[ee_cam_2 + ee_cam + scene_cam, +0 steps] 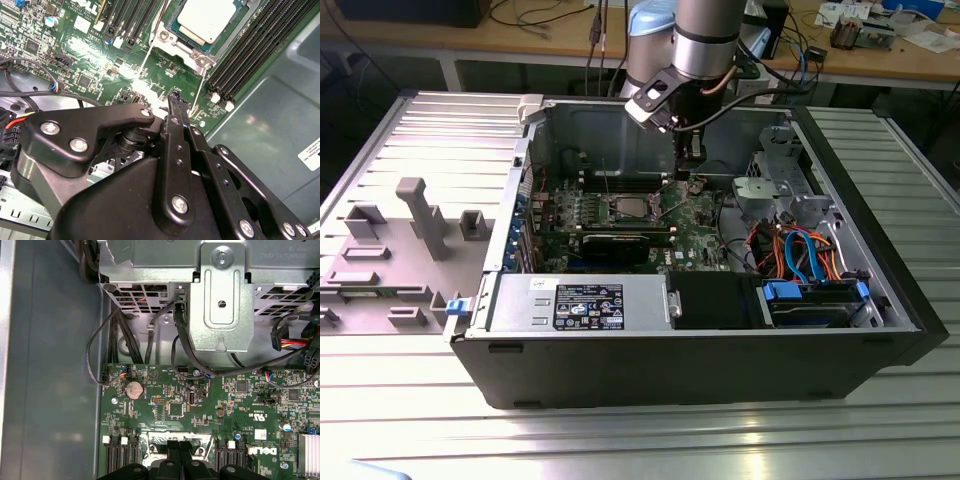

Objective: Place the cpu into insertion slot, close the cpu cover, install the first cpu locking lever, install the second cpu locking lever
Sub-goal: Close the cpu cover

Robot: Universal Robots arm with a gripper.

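The cpu [206, 19] lies with its silver top up in the insertion slot [626, 208] on the green motherboard. The cpu cover [184, 47], a silver frame, stands open beside it. Two thin locking lever rods [199, 92] [144, 59] run out from the socket's corners. My gripper [176, 97] hangs low over the board just beside the socket, on the exterior view's right of it, with its black fingers [172, 455] shut together. One rod's end lies close to the fingertips; I cannot tell whether they touch. In the first wrist view the gripper [179, 444] covers part of the socket frame [150, 444].
Black memory slots [250, 55] flank the socket on both sides. A metal drive cage [220, 295] with black cables [180, 350] stands past the board. A black expansion card [620, 245] and power supply [585, 300] sit nearer the case front. A grey fixture tray [410, 230] lies outside.
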